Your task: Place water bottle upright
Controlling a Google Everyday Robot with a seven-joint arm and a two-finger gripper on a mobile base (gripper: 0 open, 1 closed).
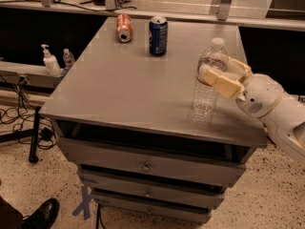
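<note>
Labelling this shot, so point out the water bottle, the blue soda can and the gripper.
water bottle (pixel 204 101): camera view, lower clear body.
blue soda can (pixel 158 37): camera view, side wall.
gripper (pixel 213 69): camera view, between fingertips, opening at water bottle.

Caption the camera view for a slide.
Cream two-finger gripper, jaws opening at the upright clear ribbed plastic water bottle standing on the grey metal cabinet.

A grey flat-topped metal cabinet (pixel 119 89) with three knobbed drawers (pixel 181 168) stands on pale speckled flooring (pixel 267 209). Black cables (pixel 14 114) trail at left, below a dark wall panel (pixel 28 35).
</note>
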